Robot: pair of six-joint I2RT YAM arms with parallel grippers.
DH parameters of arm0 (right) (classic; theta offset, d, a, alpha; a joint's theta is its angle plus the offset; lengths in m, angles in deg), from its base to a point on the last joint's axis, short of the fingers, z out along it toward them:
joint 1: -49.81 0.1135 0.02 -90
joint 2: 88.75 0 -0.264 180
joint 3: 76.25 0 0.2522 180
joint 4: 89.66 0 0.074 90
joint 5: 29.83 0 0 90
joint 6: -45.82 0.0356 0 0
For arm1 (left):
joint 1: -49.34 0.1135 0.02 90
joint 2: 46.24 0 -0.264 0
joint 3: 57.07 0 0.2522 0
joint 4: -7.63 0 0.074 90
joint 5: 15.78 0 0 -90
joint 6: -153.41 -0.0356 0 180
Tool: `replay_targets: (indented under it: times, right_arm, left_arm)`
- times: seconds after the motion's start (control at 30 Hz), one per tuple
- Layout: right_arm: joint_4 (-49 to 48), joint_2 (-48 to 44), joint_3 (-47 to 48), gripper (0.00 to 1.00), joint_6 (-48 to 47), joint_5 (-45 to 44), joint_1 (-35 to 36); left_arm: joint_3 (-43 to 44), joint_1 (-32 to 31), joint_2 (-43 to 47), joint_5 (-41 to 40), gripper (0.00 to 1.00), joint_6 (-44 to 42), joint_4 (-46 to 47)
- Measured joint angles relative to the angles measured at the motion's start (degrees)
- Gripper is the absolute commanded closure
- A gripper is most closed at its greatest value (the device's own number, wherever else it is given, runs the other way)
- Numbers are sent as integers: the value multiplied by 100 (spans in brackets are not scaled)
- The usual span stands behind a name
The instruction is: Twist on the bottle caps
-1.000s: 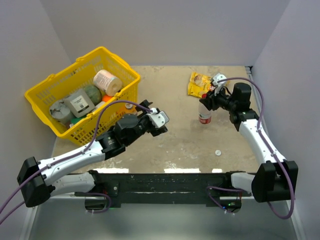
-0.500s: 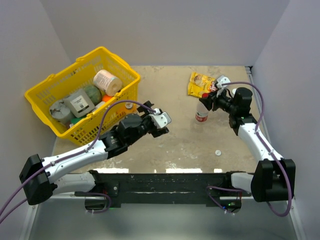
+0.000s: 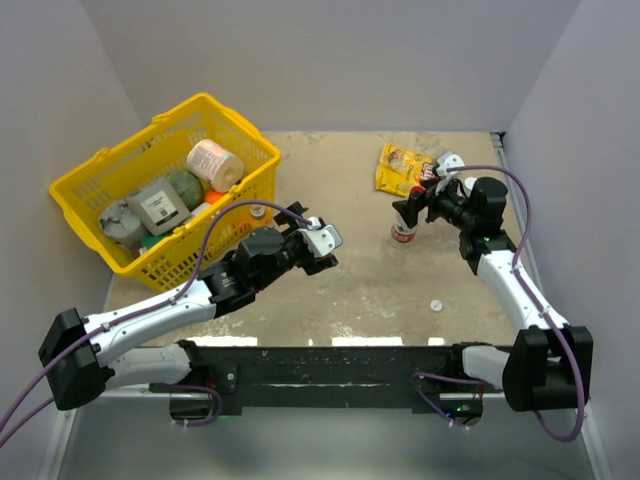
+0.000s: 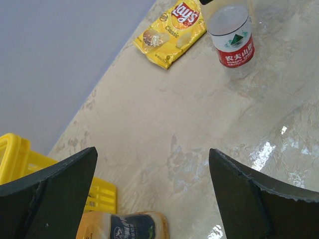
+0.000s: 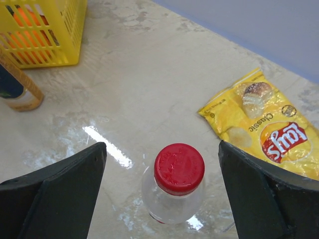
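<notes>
A red cap [image 5: 179,168] sits top-up on a standing bottle [image 5: 172,204], centred between the right gripper's [image 5: 162,149] spread jaws, touching neither. The left gripper's [image 4: 152,150] jaws are also spread.

From the left wrist, the clear water bottle [image 4: 233,47] loses its neck past the top edge, and a tan bottle [image 4: 122,226] is cut by the bottom edge (only part of its label shows). From the right wrist, the red cap [image 5: 179,168] hides most of that water bottle's body, and the yellow basket [image 5: 50,45] and snack bag [image 5: 269,124] run off the frame. In the top view the 1 white cap [image 3: 437,304] is too small for detail.
</notes>
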Motion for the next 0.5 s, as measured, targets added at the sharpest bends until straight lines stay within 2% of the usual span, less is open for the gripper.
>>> replay_targets:
  times: [0.37, 0.5]
  right_arm:
    - [227, -378, 22, 1, 9, -212, 0]
    - [612, -442, 380, 1, 15, -295, 0]
  left_arm:
    - [2, 0, 2, 22, 1, 7, -9]
    - [31, 2, 151, 35, 1, 118, -435]
